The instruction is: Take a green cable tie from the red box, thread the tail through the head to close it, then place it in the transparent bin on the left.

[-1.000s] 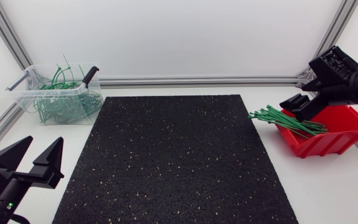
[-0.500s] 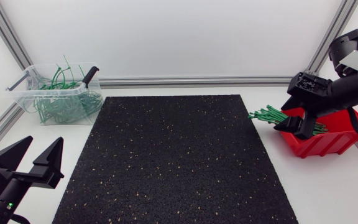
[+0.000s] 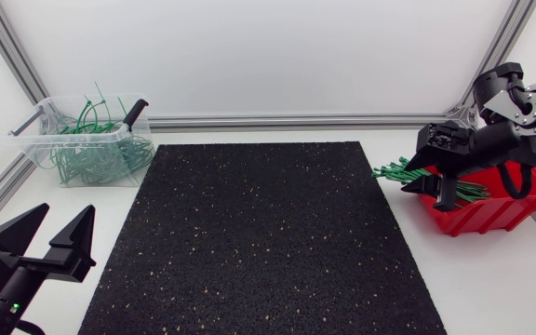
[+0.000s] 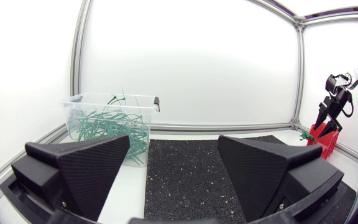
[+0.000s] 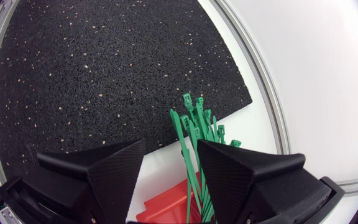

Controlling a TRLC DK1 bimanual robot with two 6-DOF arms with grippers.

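A bundle of green cable ties (image 3: 400, 172) juts out over the left end of the red box (image 3: 491, 209) at the table's right. My right gripper (image 3: 431, 180) hangs just above that end, pointing down at the bundle. In the right wrist view the ties (image 5: 194, 124) run up between the fingers, close to one finger (image 5: 229, 168), with a gap on the other side; the gripper (image 5: 169, 168) is open. My left gripper (image 3: 46, 231) rests wide open at the near left, holding nothing. The transparent bin (image 3: 35, 135) at the far left holds several closed green ties.
A black speckled mat (image 3: 268, 233) covers the middle of the table. Aluminium frame rails (image 3: 305, 121) run along the back and side edges. From the left wrist view the bin (image 4: 110, 96) stands ahead of the left gripper (image 4: 174, 168), the red box (image 4: 325, 135) far across.
My right arm has swung down and turned its gripper onto the tie ends at the red box, and its fingers have drawn closer together. The left arm has not moved.
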